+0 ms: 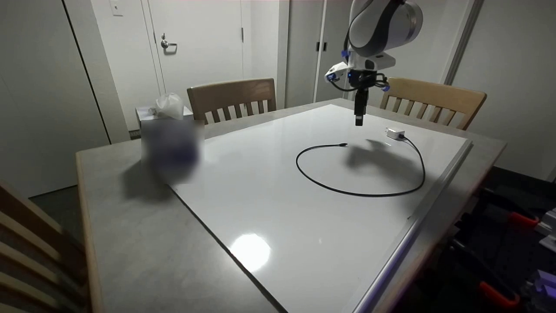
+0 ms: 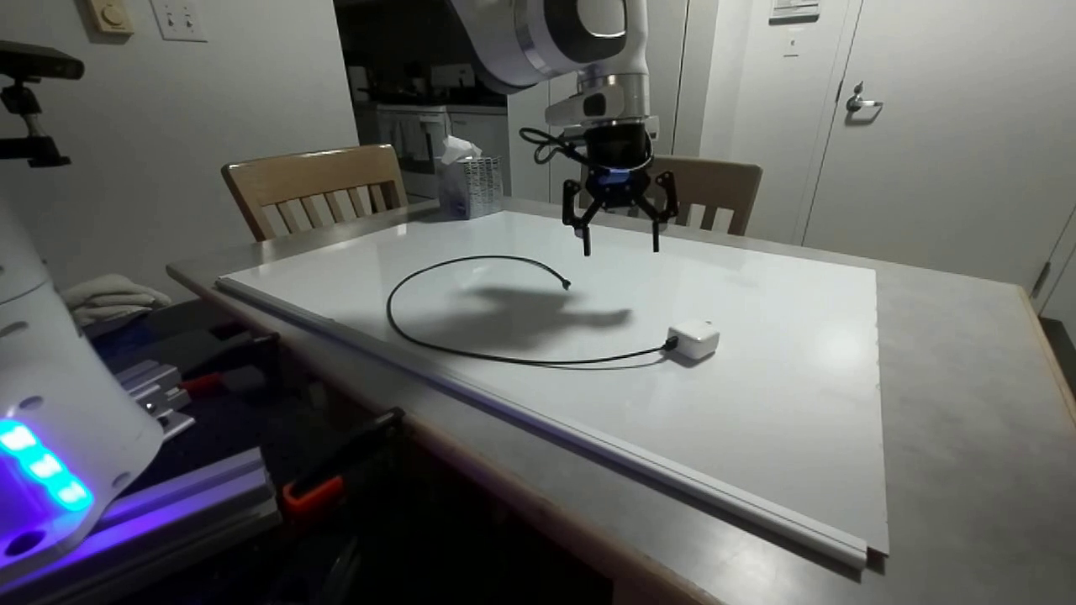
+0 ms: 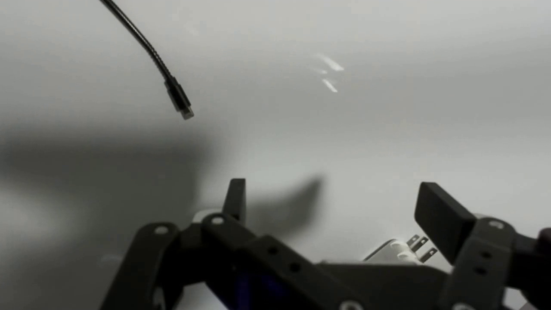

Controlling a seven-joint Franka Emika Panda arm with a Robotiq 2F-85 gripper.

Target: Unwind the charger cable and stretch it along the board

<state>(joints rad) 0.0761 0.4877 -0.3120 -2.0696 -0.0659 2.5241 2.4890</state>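
Pale walls [image 2: 244, 92] and wooden chairs [image 2: 311, 175] stood round a grey counter [image 1: 134, 252]; over much of it lay the glossy white board [image 1: 260, 174], a rail [image 2: 622, 449] along one long edge. On the board the cable [image 1: 373, 195] lay in one broad, open curve; one end sat in the white plug [image 2: 694, 339], and the free tip [image 3: 178, 95] lay well apart from it; both exterior views showed no coil, knot or crossing, so the unwinding looked as good as done; the stretching did not; the cable swung right round, its bow coming near the rail, and it made no straight line along the board. Above the board hung the hand [image 2: 621, 252], its fingers [image 3: 443, 217] wide apart with nothing between them; it touched neither tip nor plug, and the wrist view had the plug partly hidden behind it. What was left, I judged, was to grip the tip, draw it away from the plug until the curve came out, and lay it down; that seemed the larger half of the job; too long a pull would likely have dragged the plug along.
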